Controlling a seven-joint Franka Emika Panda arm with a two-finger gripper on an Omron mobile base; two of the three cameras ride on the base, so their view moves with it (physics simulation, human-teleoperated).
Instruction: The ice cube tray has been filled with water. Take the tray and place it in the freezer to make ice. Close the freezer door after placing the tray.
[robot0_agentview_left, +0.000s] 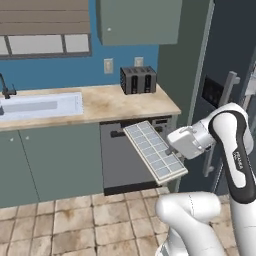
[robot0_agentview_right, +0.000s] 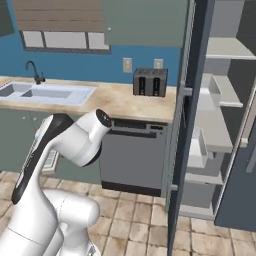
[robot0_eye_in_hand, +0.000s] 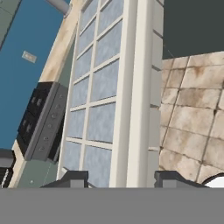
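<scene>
Now the claw (robot0_agentview_left: 173, 150) is clamped on the long edge of the ice cube tray (robot0_agentview_left: 152, 148), holding it in mid-air, tilted, before the dishwasher (robot0_agentview_left: 120, 160). Water (robot0_eye_in_hand: 94, 87) sheens bluish in its cells. Freezer door (robot0_agentview_right: 192, 100) stands open.

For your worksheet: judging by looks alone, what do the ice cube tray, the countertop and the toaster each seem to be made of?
Ice cube tray: probably matte plastic, with uniform pale grey-white, thick moulded cell walls.
Countertop: looks like polished stone or laminate, with mottled beige veining.
Toaster: seemingly dark metal or plastic, a black slotted body with greyer sides.
</scene>
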